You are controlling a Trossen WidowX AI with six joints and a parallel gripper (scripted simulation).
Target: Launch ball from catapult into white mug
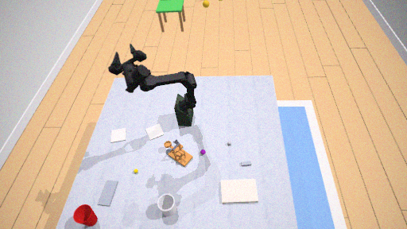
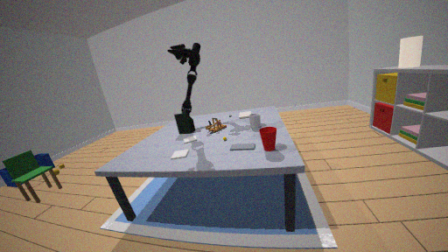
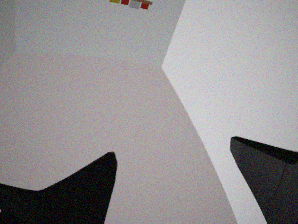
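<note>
End effector (image 1: 123, 54) (image 2: 170, 49) (image 3: 174, 152) wide apart, nothing held. Catapult (image 1: 180, 155) (image 2: 217, 128) seemingly unloaded on desk (image 1: 254, 119) (image 2: 149, 157); loading, aiming, firing likely all remain.

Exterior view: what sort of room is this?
Probably a children's playroom or classroom: a small green chair stands on the wood floor, and a cubby shelf holds yellow and red bins, with a blue rug under the table.

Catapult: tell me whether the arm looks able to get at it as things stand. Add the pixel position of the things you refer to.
Probably yes. The catapult (image 1: 182, 156) (image 2: 216, 127) sits close to the arm (image 1: 167, 80) (image 2: 189, 89), seemingly uncovered, and the open jaws hold nothing. The arm is raised and pointed elsewhere, though, so it would need to swing round and lower.
</note>
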